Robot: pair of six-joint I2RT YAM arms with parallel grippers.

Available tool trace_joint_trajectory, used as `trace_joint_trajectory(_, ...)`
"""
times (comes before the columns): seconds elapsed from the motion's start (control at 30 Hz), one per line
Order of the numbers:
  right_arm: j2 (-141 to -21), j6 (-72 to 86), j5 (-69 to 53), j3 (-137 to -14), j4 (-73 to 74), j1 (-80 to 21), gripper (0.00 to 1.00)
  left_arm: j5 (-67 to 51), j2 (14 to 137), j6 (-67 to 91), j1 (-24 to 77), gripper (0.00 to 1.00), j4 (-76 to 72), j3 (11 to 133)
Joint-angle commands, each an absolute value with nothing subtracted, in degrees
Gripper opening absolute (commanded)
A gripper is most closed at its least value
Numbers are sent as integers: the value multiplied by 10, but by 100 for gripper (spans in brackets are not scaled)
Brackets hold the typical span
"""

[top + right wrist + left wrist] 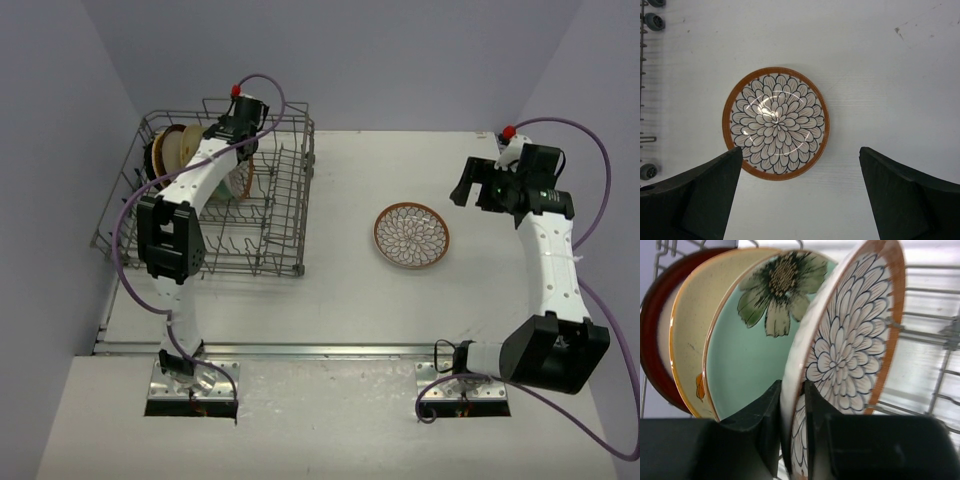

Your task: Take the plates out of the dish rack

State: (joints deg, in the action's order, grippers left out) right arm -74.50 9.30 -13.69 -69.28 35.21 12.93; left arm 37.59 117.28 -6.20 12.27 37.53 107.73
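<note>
Petal-pattern plate point(411, 236) lies flat on the table point(350, 300) near the right gripper point(800, 152), jaws wide apart; behind, in the dish rack point(285, 215), the left gripper point(792, 385) clamps a second petal plate point(850, 350), upright beside mint plate point(745, 360), cream plate point(695, 325) and red-rimmed plate point(652, 345).

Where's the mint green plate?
Mint green plate: upright in the dish rack, top view's upper left, between the cream plate and the petal plate in the left gripper.

Bright, even overhead light, soft shadows (left-wrist close-up blurry)
</note>
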Motion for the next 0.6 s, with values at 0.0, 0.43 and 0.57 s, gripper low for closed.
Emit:
trace_joint_trajectory(0.0, -726, 98, -149, -682, 348, 127, 99, 405, 1159, -97, 125, 5, 348, 1117)
trace_joint_trajectory(0.43, -719, 105, -156, -703, 344, 127, 99, 554, 1031, -370, 176, 0, 60, 1085)
trace_joint_trajectory(0.57, -715, 112, -169, -706, 332, 127, 99, 565, 999, -453, 183, 0, -16, 1078)
